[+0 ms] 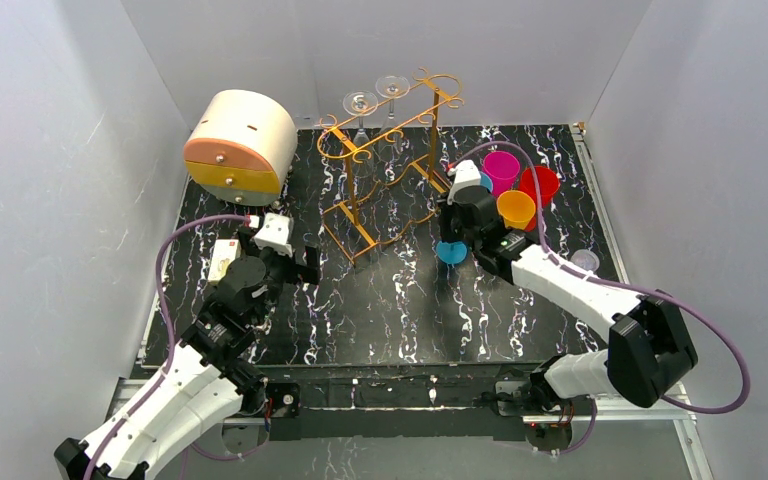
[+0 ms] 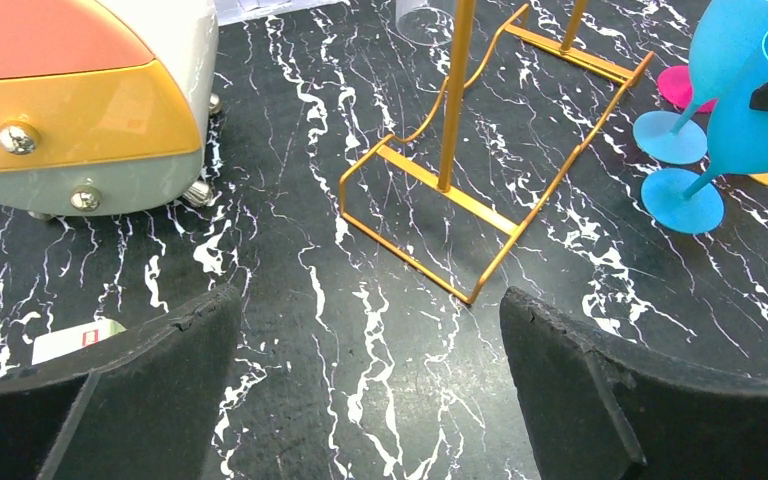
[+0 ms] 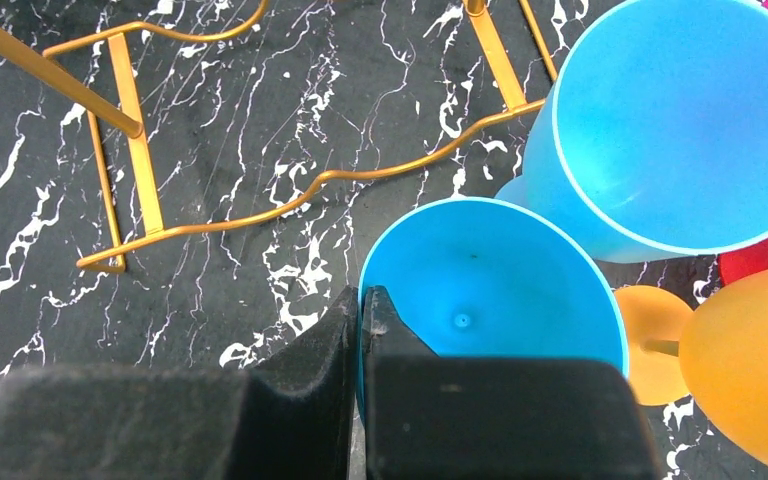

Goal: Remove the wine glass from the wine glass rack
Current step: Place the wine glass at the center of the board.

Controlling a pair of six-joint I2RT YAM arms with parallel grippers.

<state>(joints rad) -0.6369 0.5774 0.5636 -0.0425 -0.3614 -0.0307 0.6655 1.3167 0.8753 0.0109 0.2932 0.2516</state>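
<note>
One blue glass (image 3: 480, 290), off the rack (image 2: 454, 100) and just right of it, is pinched by its rim in our right fingers (image 3: 305, 355), so we fear a slip or swing toppling the orange glass (image 3: 750, 370) close beside it; our left fingers (image 2: 160, 350) are spread wide.
</note>
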